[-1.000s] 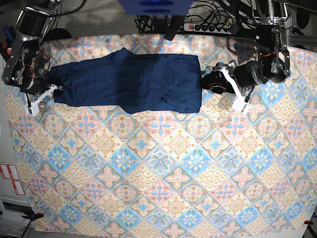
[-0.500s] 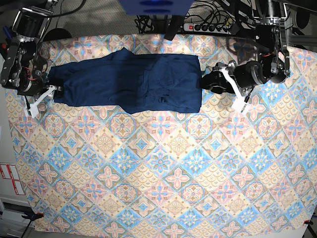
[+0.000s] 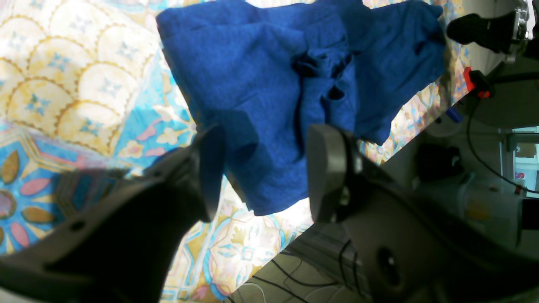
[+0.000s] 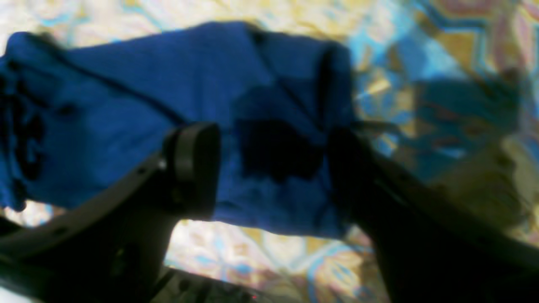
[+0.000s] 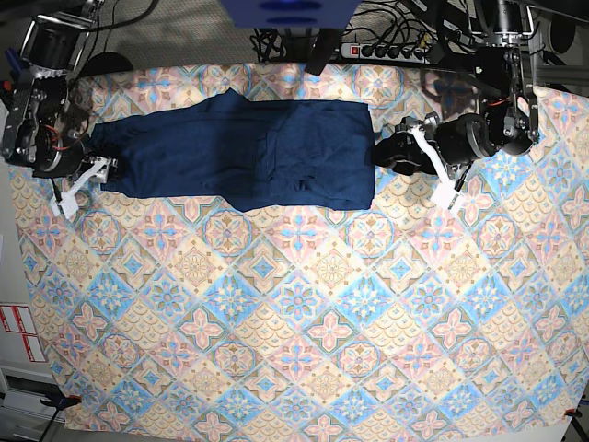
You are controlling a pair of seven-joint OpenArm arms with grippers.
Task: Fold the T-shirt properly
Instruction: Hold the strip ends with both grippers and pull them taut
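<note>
Navy knit T-shirt [image 5: 244,154], one garment only, lies folded into a long band at the far edge of the patterned tablecloth [image 5: 304,313], long axis running side to side between the two arms. Its surface is mostly flat, with a bunched crease near mid-length. Left gripper [image 3: 261,168] hangs just off one end, jaws apart, empty. Right gripper [image 4: 273,168] stands at the other end, jaws spread wide, gripping nothing.

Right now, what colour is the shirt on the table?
Plain dark navy blue, with no print. The T-shirt shows best in the base view, lying flat on the patterned tablecloth.
</note>
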